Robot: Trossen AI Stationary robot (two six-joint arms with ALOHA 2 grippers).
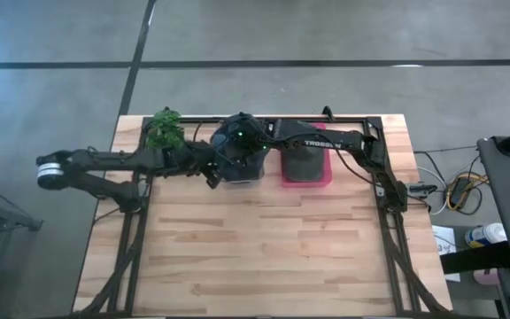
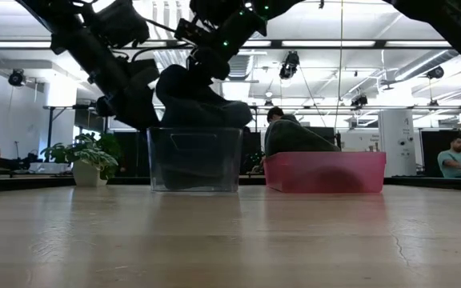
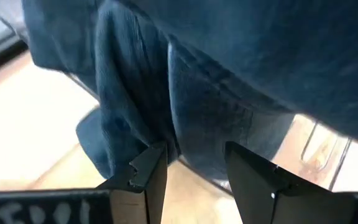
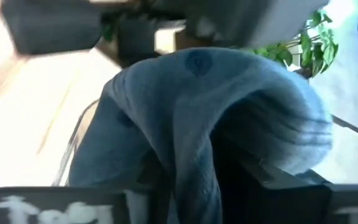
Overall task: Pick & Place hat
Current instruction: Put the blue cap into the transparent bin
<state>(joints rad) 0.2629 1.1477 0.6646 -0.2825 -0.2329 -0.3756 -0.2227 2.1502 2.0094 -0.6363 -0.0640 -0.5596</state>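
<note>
- Dark blue hat (image 1: 240,142) heaped on and spilling into clear bin (image 2: 194,158) at the table's far edge, crown bulging above the rim, one fold hanging inside
- Second dark hat (image 2: 294,138) lying in pink tray (image 2: 325,172) just beside the bin, untouched
- Right gripper (image 4: 194,168) above the bin, fingers straddling a bunched ridge of the fabric; jaws parted a little with cloth between them, so whether pinching or letting go: cannot tell
- Left gripper (image 3: 194,165) at the bin's left side, fingers partly open, pressed close against the drooping denim-like fold, nothing clamped
- Judged soft, limp and light: sags under its own weight, keeps no shape, drapes over whatever is below
- Not fragile or slippery; woven cloth likely to give friction to the pads
- Best hold likely a gathered fold or seamed ridge near the crown, taken deep enough not to slide out
- Risk: loose edge snagging on the bin's rim
- Potted plant (image 1: 164,129) near the left arm, well clear
</note>
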